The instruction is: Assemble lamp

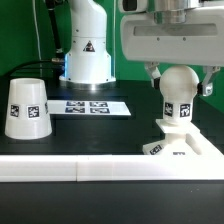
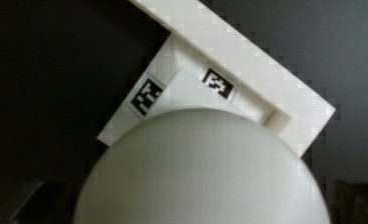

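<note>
The ball-topped white bulb [image 1: 178, 100] stands upright on the flat square base [image 1: 190, 148] at the exterior view's right. My gripper [image 1: 180, 82] hangs over it, open. Its dark fingers [image 1: 153, 76] flank the bulb's round head, with a thin gap showing on each side. In the wrist view the bulb [image 2: 199, 160] fills the near part between the jaws of my gripper [image 2: 202, 205], and the tagged base [image 2: 184, 68] lies beyond it. The cone-shaped shade [image 1: 27, 108] stands alone at the exterior view's left, wide end down.
A long white rail [image 1: 90, 170] runs along the table's front edge, just in front of the base, and shows in the wrist view [image 2: 216, 35] too. The marker board [image 1: 88, 106] lies flat mid-table. The arm's white pedestal [image 1: 85, 50] rises behind it.
</note>
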{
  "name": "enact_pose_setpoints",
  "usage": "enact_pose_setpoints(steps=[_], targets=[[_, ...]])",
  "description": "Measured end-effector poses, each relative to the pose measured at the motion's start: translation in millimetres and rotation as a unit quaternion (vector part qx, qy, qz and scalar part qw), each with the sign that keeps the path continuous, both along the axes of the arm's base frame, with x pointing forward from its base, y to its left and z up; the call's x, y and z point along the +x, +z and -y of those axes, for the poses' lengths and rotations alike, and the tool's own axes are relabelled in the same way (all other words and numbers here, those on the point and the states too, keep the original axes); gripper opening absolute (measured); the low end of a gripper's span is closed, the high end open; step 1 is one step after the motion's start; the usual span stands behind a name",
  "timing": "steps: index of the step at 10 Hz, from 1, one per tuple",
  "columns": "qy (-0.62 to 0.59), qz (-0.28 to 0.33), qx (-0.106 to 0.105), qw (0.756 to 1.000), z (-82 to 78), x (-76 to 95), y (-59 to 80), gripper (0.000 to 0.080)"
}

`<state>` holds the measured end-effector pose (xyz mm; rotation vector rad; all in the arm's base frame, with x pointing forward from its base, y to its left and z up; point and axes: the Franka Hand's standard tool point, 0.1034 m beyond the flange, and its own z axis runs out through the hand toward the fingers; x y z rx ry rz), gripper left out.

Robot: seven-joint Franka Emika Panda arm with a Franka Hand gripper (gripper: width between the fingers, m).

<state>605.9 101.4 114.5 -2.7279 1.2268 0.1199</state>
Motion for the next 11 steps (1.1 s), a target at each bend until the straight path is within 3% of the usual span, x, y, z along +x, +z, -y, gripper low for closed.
enact_pose_setpoints(steps=[2, 8, 11], targets=[[0.146, 0.027, -0.020, 0.989, -2.3, 0.8, 3.9, 0.0699], [0.383, 0.063, -0.022, 0.921, 0.2, 1.7, 3.9, 0.0699], [0.488, 0.080, -0.025, 0.869, 0.9, 3.2, 3.9, 0.0699]])
